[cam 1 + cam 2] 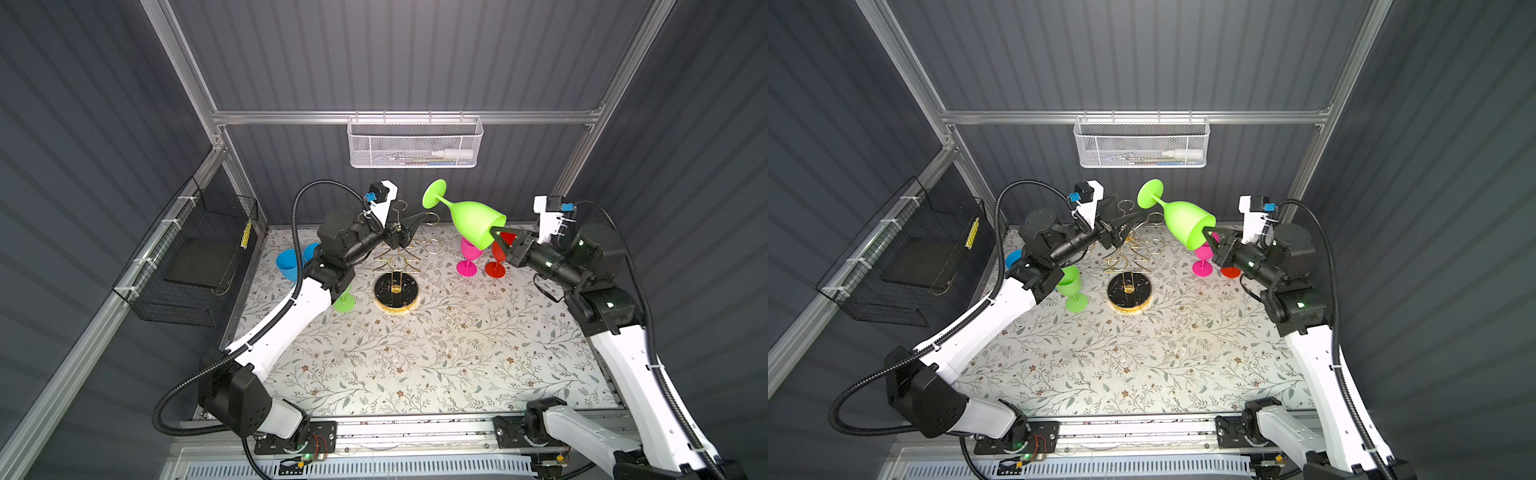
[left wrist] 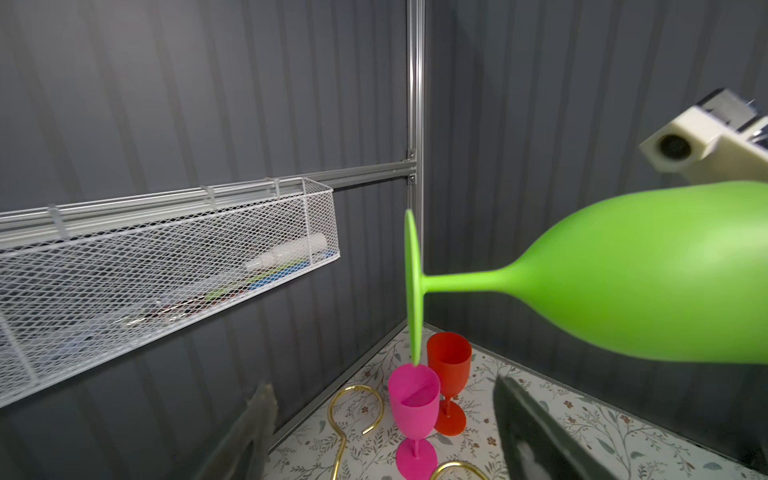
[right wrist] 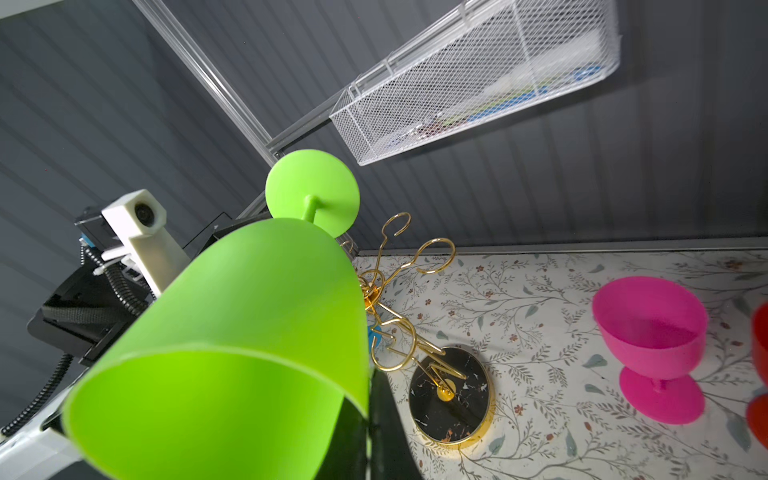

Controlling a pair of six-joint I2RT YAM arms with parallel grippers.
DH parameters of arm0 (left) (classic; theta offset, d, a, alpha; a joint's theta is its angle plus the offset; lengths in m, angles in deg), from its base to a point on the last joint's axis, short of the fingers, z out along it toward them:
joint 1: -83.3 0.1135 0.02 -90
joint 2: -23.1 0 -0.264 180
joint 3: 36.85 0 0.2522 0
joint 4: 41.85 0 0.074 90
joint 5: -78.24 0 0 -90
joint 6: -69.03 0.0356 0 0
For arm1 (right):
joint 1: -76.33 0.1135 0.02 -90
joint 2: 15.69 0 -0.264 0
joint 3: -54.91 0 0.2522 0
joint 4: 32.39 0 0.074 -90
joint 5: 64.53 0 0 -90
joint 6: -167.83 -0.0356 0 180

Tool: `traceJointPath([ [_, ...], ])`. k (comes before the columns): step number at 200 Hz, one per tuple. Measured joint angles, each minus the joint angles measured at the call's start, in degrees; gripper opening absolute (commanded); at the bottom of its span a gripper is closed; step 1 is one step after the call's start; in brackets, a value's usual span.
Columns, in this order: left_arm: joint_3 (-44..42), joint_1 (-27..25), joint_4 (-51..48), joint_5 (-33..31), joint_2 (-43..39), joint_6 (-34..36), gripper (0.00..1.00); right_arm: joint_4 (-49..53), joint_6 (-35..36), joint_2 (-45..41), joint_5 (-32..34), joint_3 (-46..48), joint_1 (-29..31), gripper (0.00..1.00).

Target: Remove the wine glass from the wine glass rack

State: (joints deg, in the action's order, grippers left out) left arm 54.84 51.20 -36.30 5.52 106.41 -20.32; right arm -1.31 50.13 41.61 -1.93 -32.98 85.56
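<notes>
A lime green wine glass [image 1: 473, 220] [image 1: 1183, 226] hangs tilted in the air, foot toward the back wall. My right gripper [image 1: 496, 232] [image 3: 368, 415] is shut on its rim, one finger inside the bowl. The glass [image 2: 644, 274] [image 3: 249, 332] is up and to the right of the gold wine glass rack [image 1: 395, 293] [image 1: 1128, 293] [image 3: 451, 395] and touches none of its ring-ended arms. My left gripper [image 1: 409, 230] [image 1: 1123, 220] [image 2: 390, 436] stands open by the rack's top arms, with nothing between its fingers.
A pink glass [image 1: 468, 253] and a red glass [image 1: 496, 266] stand right of the rack, under the held glass. A blue glass [image 1: 289, 264] and another green glass [image 1: 1071, 286] stand by my left arm. A white mesh basket [image 1: 413, 143] hangs on the back wall and a black wire basket [image 1: 195, 266] on the left wall.
</notes>
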Motion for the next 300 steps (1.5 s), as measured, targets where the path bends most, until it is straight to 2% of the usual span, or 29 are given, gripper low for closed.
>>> traceJointPath([
  [33,-2.7,1.9,0.1,-3.1,-2.6,0.2,1.0,13.6,6.8,-1.5,6.4,-9.3,-3.4,0.0],
  [73,-9.1,7.9,1.2,-6.0,-8.2,-1.9,1.0,34.3,16.1,2.7,15.7,-22.4,-9.6,0.0],
  [90,-12.3,9.6,1.0,-8.7,-11.9,-2.0,1.0,40.9,18.8,4.7,19.4,-23.3,-11.1,0.0],
  [120,-17.0,9.7,0.3,-12.7,-19.6,-1.0,1.0,49.7,21.3,8.5,26.4,-21.3,-12.3,0.0],
  [157,-18.4,9.7,-3.3,-16.6,-26.3,2.3,1.0,52.0,22.2,13.0,36.0,-15.6,-12.9,0.0],
  [198,-21.7,9.7,-7.8,-20.2,-32.9,5.1,1.0,51.5,22.9,24.1,39.3,-15.9,-14.9,0.0],
  [267,-26.1,9.7,-11.2,-25.1,-35.6,8.9,1.0,51.7,24.7,48.5,39.3,-35.0,-18.7,0.0],
  [300,-27.7,9.7,-11.6,-26.8,-36.0,9.9,1.0,52.0,25.2,56.2,38.2,-42.9,-19.5,0.0],
])
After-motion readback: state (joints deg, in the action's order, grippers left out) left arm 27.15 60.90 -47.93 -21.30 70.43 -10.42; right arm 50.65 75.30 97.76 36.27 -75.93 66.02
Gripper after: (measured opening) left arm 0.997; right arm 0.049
